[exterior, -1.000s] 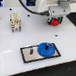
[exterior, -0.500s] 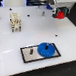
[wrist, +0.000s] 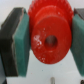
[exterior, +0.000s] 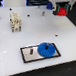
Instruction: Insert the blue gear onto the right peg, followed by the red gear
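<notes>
Clamped between the two pads of the pincer (wrist: 46, 37) sits the red gear (wrist: 48, 34), and the wrist view shows both teal-faced fingers (wrist: 23, 42) pressed flat against its smooth round hub, one on each side, so the jaws are parted only as far as the hub is wide. That gear is bright red, chunky, with a round hole through its middle and a ring of short teeth, the upper teeth running out of the picture. Pale specks or glints dot its face; whether they are dust or reflections cannot be told.

From the exterior view the pincer (exterior: 62, 9) hangs near the top edge, toward the exterior view's right, well above the white worktop (exterior: 14, 57), with the red gear (exterior: 62, 11) showing only as a small red patch beneath it. Most of the arm is cut off by the frame.

On the worktop, well apart from the pincer, lies the grey black-bordered plate (exterior: 31, 53). The blue gear (exterior: 46, 48) lies flat on the plate's end nearer the exterior view's right, wide and bright blue. The right peg shows as a dark top in the gear's centre hole. A thin pin (exterior: 31, 51) stands on the plate's other half, faint.
</notes>
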Available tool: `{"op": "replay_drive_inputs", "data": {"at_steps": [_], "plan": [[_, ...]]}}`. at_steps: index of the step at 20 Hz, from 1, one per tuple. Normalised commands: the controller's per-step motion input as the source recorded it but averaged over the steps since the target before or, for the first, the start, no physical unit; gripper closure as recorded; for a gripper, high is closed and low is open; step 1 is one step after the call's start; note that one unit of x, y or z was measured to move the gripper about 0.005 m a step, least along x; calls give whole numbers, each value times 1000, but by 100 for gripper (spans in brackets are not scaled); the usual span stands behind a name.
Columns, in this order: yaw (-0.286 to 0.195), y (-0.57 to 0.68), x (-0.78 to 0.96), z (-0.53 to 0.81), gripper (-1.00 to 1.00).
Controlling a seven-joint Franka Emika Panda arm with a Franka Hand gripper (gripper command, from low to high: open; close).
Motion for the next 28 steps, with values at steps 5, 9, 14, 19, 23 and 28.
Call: {"op": "replay_drive_inputs", "data": {"at_steps": [5, 9, 14, 19, 23, 28], "plan": [[0, -138, 729, 488, 100], [0, -101, 788, 415, 100], [0, -73, 792, 361, 100], [0, -99, 797, 305, 100], [0, -156, 789, 267, 100], [0, -187, 781, 186, 100]]}}
